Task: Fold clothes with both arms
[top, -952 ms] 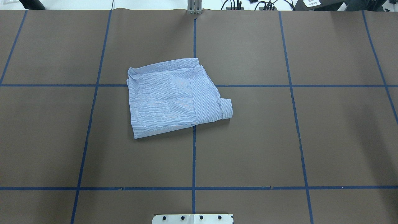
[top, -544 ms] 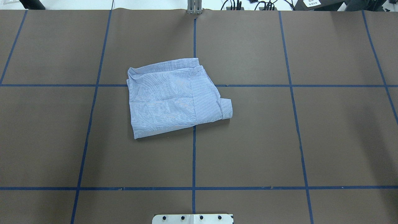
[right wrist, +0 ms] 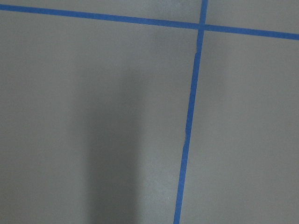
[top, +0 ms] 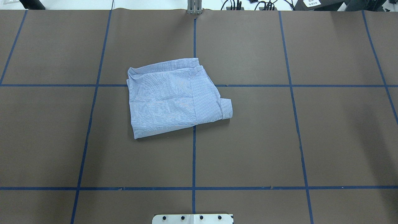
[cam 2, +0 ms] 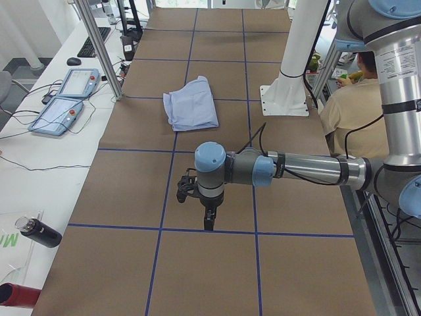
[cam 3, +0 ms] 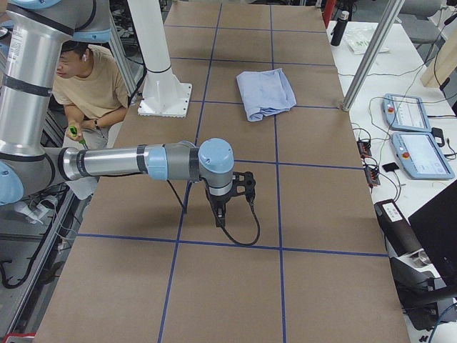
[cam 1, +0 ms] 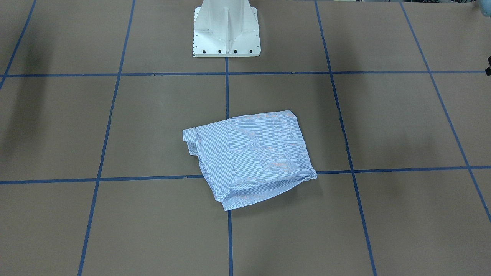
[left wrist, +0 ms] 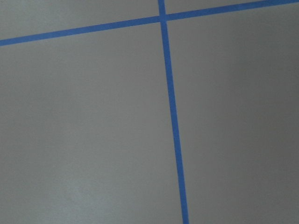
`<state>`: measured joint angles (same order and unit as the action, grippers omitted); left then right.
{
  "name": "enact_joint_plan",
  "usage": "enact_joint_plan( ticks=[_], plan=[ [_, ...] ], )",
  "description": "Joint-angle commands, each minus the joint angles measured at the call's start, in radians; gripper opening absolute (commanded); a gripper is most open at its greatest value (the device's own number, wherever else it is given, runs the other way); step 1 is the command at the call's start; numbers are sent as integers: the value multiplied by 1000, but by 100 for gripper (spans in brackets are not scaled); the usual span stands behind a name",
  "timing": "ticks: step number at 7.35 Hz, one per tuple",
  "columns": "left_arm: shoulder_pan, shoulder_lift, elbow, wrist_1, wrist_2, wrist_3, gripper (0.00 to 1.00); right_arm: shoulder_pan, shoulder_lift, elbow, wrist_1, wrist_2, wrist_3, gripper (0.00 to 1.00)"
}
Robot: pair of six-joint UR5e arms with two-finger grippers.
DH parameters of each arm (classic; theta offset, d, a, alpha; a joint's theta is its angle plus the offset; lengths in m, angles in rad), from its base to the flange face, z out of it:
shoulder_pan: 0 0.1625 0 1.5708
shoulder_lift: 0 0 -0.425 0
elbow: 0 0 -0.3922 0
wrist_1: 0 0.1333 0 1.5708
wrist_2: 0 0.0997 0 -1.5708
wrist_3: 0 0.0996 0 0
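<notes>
1. Pointing straight down, the left hand [cam 2: 208, 224] hangs well above the surface [cam 2: 131, 197], close to a blue tape line [cam 2: 118, 227]. It shows only in the side view, so I cannot tell whether its fingers are apart or together.
2. It is carried by the left arm [cam 2: 302, 170], which stretches out level over the surface from the robot's side.
3. At the opposite end of the surface, the right hand [cam 3: 220, 218] also points down, well above the brown sheet. A black cable loops beside it. Here too I cannot tell if the fingers are parted or closed. The right arm [cam 3: 114, 161] reaches out level behind it.
4. Both wrist views show only brown surface and a crossing of blue tape.
5. Well apart from both hands, the shirt [top: 168, 98] lies folded into a rough rectangle near the middle of the surface. It lies over a tape crossing, mostly on the robot's left of the centre line. A cuff [top: 227, 109] sticks out at its edge toward the robot's right.
6. Beyond the shirt in the front-facing view stands the white pedestal [cam 1: 226, 30].
7. A person [cam 3: 93, 86] sits behind the robot.
</notes>
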<state>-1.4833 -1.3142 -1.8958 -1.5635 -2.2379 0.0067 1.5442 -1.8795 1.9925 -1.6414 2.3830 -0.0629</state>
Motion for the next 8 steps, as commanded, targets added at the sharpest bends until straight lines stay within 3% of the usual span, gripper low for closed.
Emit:
enact_joint_plan(
  ticks=[1,8],
  plan=[
    [0,0,-2,0,11,-2,100,1,-1,-3,0,-1,0,100],
    [0,-5,-14,0,6,-2,100,1,0,-24,0,-4,-2,100]
  ],
)
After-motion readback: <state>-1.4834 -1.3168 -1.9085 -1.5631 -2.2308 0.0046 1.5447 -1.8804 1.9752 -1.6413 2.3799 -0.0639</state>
